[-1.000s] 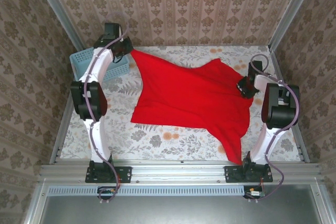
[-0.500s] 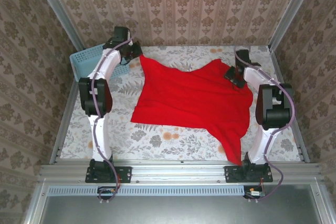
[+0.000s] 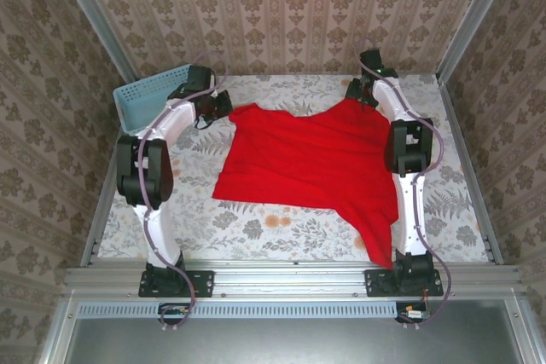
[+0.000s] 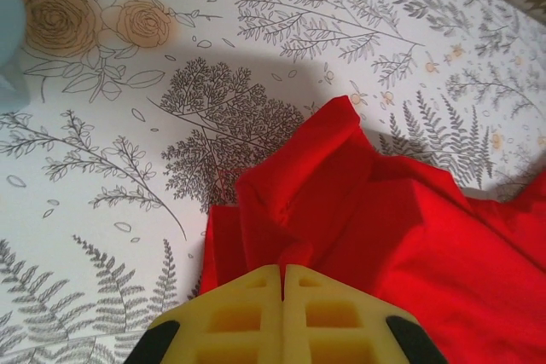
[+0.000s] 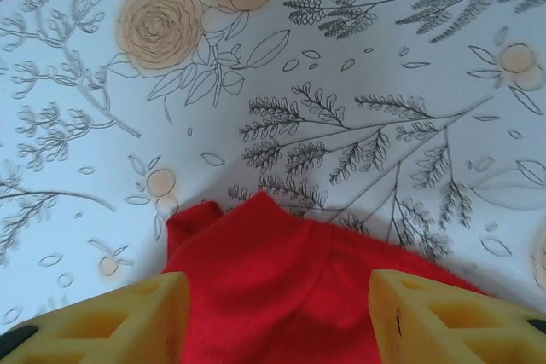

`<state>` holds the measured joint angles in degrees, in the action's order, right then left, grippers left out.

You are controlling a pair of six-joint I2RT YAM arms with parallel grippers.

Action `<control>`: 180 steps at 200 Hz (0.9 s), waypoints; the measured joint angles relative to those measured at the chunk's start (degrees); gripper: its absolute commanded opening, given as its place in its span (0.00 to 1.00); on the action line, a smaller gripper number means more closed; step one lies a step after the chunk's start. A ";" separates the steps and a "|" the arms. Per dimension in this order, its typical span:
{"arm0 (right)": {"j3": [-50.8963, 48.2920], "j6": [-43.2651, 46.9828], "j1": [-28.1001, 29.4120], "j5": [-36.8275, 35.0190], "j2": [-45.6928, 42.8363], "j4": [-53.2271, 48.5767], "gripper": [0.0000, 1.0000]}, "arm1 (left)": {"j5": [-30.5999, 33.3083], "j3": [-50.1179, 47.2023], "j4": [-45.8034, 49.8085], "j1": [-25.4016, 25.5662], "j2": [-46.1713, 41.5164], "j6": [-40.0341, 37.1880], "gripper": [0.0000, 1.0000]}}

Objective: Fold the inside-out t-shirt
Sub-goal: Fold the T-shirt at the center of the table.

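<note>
Between wide-apart right fingers (image 5: 102, 317) and in clamped left fingers (image 4: 239, 317), red t-shirt (image 3: 316, 155) corners

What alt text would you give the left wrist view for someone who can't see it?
The left gripper, its yellow jaws pressed together at the bottom edge, pinches a bunched corner of the red t-shirt, which spreads away to the lower right. The cloth lies on a white table printed with grey ferns and peach roses.
</note>
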<state>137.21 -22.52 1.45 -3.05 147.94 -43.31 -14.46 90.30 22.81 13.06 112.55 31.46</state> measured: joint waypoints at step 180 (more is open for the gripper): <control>22.71 -5.40 -0.07 2.67 13.51 -11.32 0.35 | -0.59 -14.91 -14.03 -1.60 -10.82 6.08 0.00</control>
<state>159.92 -27.92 1.39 -0.38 161.45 -54.63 -15.05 75.40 8.78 11.46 101.73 37.54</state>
